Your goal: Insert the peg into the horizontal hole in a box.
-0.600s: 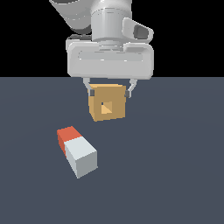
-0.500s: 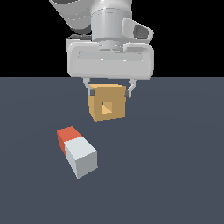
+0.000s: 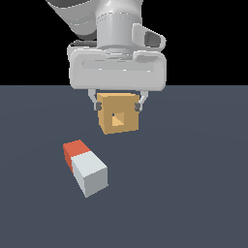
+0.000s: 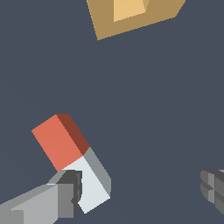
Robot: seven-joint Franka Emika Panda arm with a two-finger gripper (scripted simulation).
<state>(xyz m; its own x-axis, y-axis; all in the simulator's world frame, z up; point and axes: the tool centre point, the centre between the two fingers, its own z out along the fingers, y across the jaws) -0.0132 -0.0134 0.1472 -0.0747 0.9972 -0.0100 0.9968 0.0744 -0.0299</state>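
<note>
Pincer [image 3: 116, 103] open above the worktop [image 3: 193, 193], holding nothing.
In the exterior view the 2 fingers showed plainly below the arm's body, with their tips beside the box [image 3: 118, 119]. The box was cut off in the wrist view. Its hole [image 3: 117, 119] was small, square and mostly lighter inside. The peg [image 3: 85, 167] lay flat, apart from the box, toward the exterior view's left, 1 half red-orange, 1 half grey-white.

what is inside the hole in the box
Only lighter yellow-orange inner walls show inside the hole of the box. The peg lies apart on the floor. The hole's far end is not visible.
</note>
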